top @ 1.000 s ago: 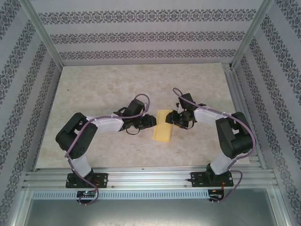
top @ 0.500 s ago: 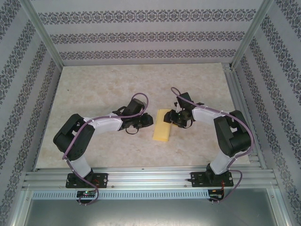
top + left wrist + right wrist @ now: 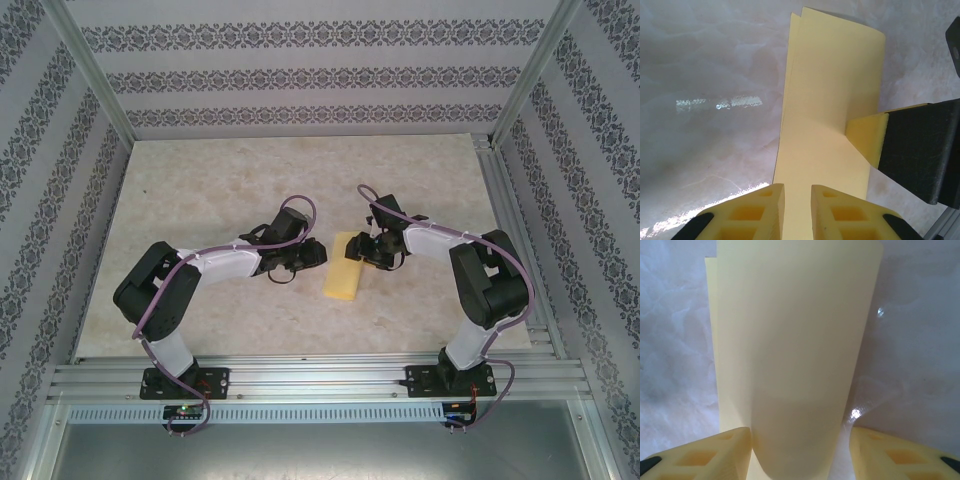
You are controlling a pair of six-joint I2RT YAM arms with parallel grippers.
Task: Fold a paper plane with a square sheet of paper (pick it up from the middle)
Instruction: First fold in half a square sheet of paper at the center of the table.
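Marble-patterned table [image 3: 200, 200], papered enclosure: sheet of paper [image 3: 344, 270], folded double, lies at centre between both arms.
Left gripper [image 3: 798, 192] stands nearly closed over the sheet's left long edge with a slim gap showing; a grip cannot be confirmed. Right gripper [image 3: 800, 432] is released, jaws astride the bowed upper layer. Risk: the layers sit slightly offset, so pressing now would likely set a skewed crease or slide the sheet.
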